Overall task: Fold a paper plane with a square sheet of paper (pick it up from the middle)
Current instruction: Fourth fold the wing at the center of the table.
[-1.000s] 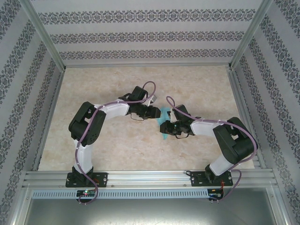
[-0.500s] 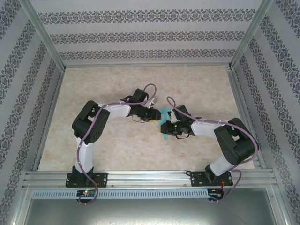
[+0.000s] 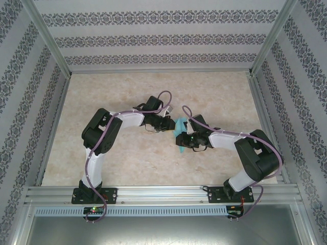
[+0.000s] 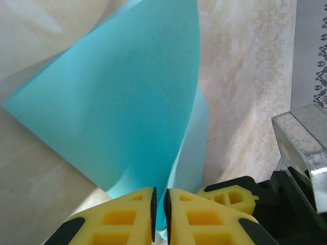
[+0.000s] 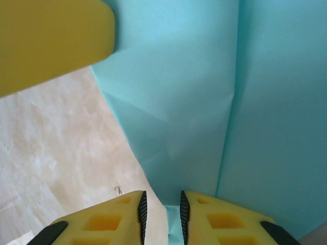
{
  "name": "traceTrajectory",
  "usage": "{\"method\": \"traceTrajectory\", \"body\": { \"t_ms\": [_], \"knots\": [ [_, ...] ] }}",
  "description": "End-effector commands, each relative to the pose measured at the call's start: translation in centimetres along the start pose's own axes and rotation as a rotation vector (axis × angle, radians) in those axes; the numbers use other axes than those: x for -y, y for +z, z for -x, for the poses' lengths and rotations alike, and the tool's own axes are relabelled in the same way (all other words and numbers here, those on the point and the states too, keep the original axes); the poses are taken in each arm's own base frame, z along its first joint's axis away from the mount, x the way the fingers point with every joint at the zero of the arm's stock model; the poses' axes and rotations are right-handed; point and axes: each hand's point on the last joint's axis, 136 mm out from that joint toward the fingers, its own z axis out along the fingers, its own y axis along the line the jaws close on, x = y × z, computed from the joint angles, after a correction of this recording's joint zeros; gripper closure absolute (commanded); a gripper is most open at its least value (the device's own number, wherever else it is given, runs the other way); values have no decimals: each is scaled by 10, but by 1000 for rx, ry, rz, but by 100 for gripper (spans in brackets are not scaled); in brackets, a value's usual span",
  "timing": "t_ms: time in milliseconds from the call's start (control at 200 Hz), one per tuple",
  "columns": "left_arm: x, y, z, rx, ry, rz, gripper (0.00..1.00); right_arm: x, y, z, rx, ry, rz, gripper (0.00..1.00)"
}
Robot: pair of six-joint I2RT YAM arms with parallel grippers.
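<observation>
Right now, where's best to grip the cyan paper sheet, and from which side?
Pinch the cyan paper sheet at its edge by the crease, edge-on, a finger on each face. It stands lifted and curved, so both faces are free. The left hand is just closing on it; the right hand's fingers are part open.

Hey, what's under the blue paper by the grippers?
Under the paper, with the left gripper closing on it and the right gripper part open, the beige marbled table shows around its edges. The patch directly beneath the folds is covered, so anything there can't be seen.
</observation>
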Motion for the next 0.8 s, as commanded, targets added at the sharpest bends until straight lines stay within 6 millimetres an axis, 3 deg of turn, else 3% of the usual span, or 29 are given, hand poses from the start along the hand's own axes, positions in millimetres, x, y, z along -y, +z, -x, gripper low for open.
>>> {"method": "traceTrajectory", "body": {
  "t_ms": [0, 794],
  "knots": [
    [-3, 7, 1, -24, 21, 11, 85, 18, -3, -13, -27, 5, -69, 73],
    [-38, 22, -2, -103, 30, 147, 88, -2, -14, -1, 11, -33, -13, 73]
  ]
}}
